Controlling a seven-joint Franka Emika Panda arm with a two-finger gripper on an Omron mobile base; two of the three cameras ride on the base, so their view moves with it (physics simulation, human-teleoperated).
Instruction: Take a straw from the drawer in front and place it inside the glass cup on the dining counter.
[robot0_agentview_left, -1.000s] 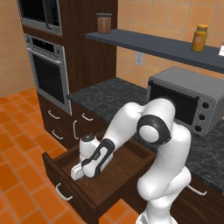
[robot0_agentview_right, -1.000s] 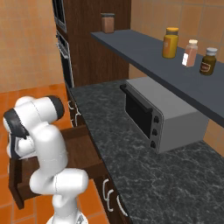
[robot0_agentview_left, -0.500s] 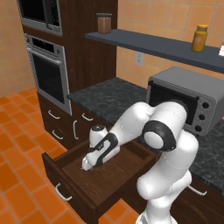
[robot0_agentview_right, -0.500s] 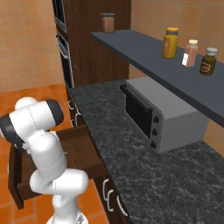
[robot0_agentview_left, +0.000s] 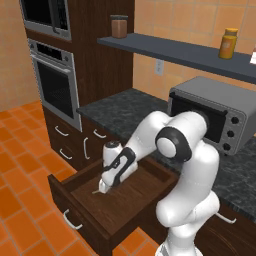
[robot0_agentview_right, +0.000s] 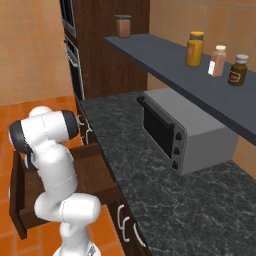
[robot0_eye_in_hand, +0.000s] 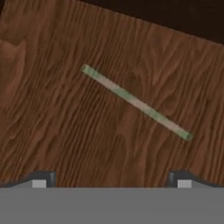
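gripper (robot0_agentview_left: 103, 187) — fingertips (robot0_eye_in_hand: 43, 179) barely visible

Orange tile floor (robot0_agentview_left: 20, 150) and tan tiled wall (robot0_agentview_left: 175, 20) framing the kitchen. Built-in oven (robot0_agentview_left: 56, 90) sitting in a dark wood cabinet column. Toaster oven (robot0_agentview_left: 215, 117) resting on the black speckled surface (robot0_agentview_right: 165, 200); jars lining the grey shelf (robot0_agentview_right: 165, 60).

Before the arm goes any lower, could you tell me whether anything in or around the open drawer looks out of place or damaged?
Nothing stands out. The drawer is pulled open and looks intact; the straw lies flat on its wooden floor, slanted across the hand view. The gripper, jaws open, hangs just above it.
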